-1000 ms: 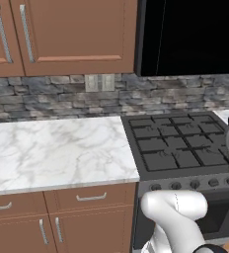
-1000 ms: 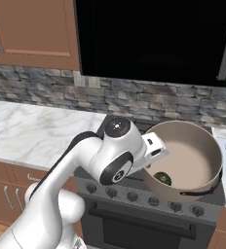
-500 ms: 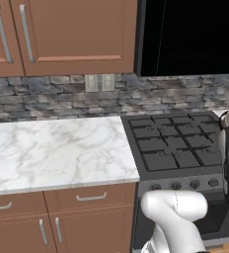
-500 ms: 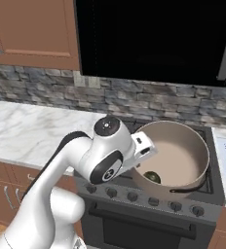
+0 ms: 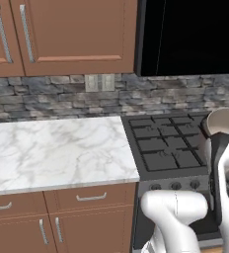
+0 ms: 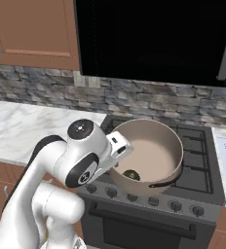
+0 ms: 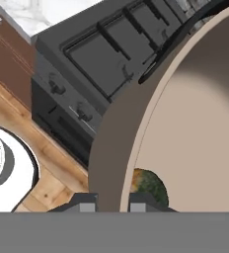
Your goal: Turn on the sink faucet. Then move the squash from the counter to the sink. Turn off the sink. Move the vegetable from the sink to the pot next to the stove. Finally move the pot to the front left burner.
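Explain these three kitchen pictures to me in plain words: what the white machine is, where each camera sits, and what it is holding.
The white machine is a robot arm on a base that can drive, in a computer-drawn kitchen. Two cameras ride on the base, behind the arm to its left and right. The third sits on the hand and looks along the claw. The claw is shut on the rim of the pot, a brownish-grey one held over the black stove. Inside the pot lies the dark green squash. The white marble counter lies left of the stove.
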Robot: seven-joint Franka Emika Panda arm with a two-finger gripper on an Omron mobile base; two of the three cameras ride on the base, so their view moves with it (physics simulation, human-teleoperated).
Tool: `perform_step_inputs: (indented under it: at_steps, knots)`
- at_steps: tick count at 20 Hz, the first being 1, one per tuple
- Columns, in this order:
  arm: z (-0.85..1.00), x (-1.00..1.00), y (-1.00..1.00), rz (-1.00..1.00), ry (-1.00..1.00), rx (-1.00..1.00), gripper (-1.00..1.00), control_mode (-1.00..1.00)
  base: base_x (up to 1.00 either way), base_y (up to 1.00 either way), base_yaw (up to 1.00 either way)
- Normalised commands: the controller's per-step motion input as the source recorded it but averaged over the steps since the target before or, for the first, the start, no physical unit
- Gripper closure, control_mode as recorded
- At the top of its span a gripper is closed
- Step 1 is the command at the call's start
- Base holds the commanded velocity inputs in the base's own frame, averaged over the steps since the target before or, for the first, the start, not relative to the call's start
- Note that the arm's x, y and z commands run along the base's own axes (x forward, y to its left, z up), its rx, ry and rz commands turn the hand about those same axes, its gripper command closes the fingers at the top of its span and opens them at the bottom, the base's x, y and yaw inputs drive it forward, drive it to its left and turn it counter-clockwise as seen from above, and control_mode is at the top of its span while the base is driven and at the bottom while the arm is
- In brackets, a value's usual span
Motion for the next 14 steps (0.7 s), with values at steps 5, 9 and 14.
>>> perform_step_inputs:
  at_steps: [5,9,14]
  knots:
    - [0.0,-0.05,0.76,0.16,0.0,-0.05,1.0,-1.0,0.0,0.0,0.0]
    - [0.02,0.0,0.65,0.19,0.0,-0.01,1.0,-1.0,0.0,0.0,0.0]
    - [0.06,0.14,0.39,0.22,0.03,-0.01,1.0,-1.0,0.0,0.0,0.0]
